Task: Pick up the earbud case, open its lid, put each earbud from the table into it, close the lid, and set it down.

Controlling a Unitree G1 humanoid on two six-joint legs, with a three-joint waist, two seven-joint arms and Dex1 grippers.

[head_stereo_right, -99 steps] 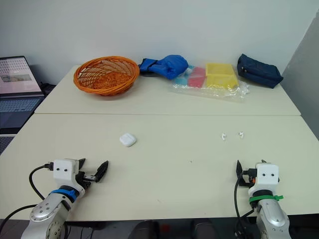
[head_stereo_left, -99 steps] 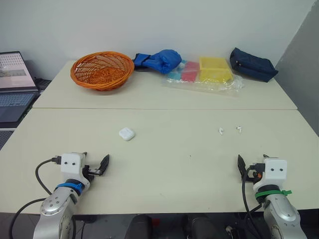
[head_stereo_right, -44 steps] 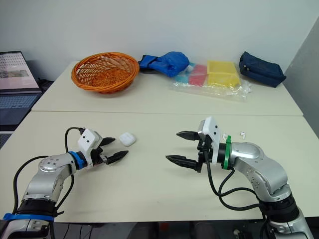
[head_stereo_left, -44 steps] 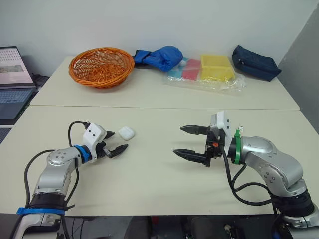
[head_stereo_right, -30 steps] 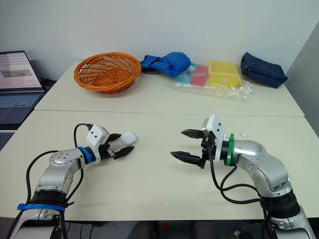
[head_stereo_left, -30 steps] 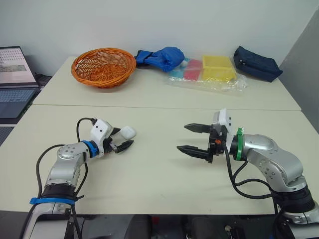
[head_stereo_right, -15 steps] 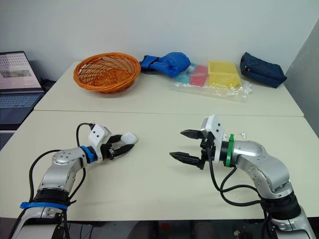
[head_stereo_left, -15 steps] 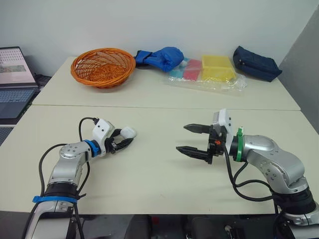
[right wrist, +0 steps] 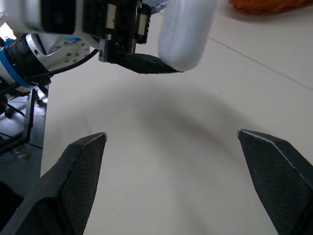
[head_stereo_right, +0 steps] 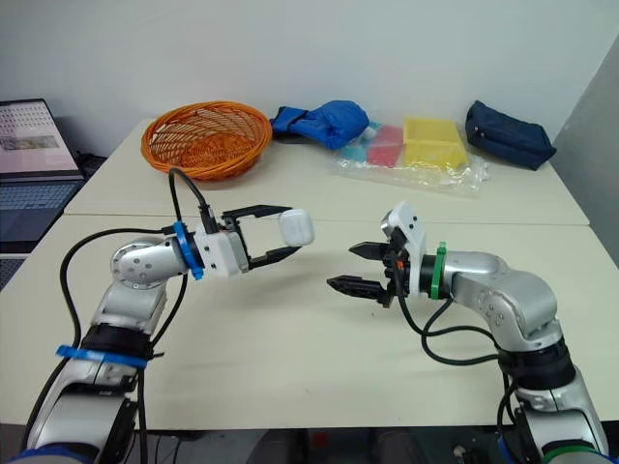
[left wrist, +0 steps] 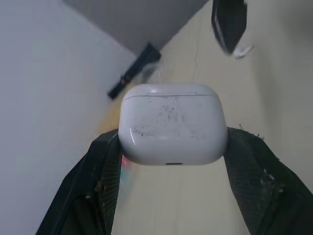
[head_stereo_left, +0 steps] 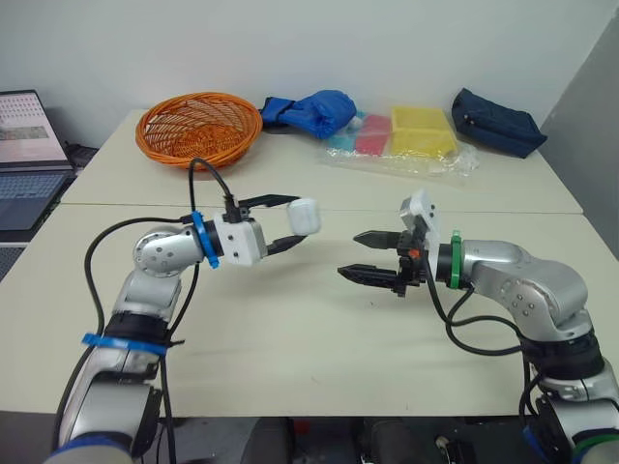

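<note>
- The left gripper (head_stereo_left: pixel 299 220) is clamped on the earbud case (head_stereo_right: pixel 295 227) and holds it in the air above the table (head_stereo_left: pixel 290 329).
- The fingers grip the lower body of the case, so the lid end seems free and points toward the other arm.
- The right gripper (head_stereo_left: pixel 348 253) hangs near the case with its fingers spread apart and holds nothing.
- To open the lid well, I think one right finger should hook just at the seam and push gently, while the left grip stays firm.
- One small white earbud (left wrist: pixel 243 50) lies on the table behind it.
</note>
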